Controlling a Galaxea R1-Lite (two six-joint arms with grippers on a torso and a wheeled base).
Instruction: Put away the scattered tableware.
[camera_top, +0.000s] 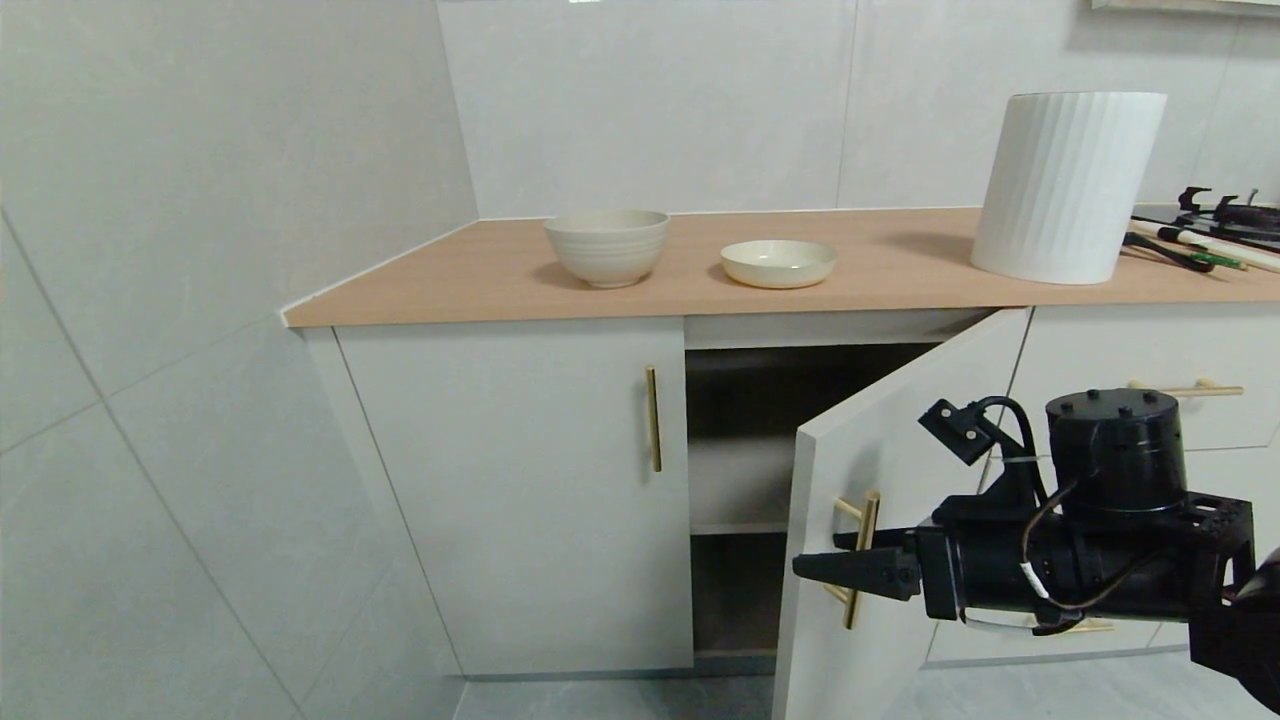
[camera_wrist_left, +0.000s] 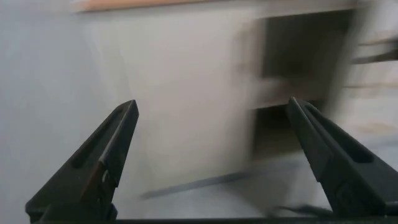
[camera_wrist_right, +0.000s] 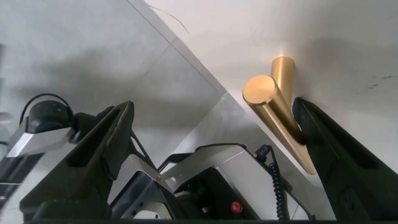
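Head view: my right gripper (camera_top: 850, 572) sits at the brass handle (camera_top: 862, 555) of the partly open cabinet door (camera_top: 900, 450), while the bowl (camera_top: 607, 245) and dish (camera_top: 778, 263) stand on the far counter (camera_top: 450, 280). Left wrist view: my left gripper (camera_wrist_left: 211, 162) is spread wide and empty. Right wrist view: my fingers (camera_wrist_right: 106, 143) are parted, with the brass handle just beside one. I judge this to be the door-opening step; next my left gripper should go to the left door's handle and open that door.

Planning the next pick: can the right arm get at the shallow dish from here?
Probably yes. The right gripper is open and empty, low by the handle of the open door; the dish lies near the counter edge, nothing crowding it.
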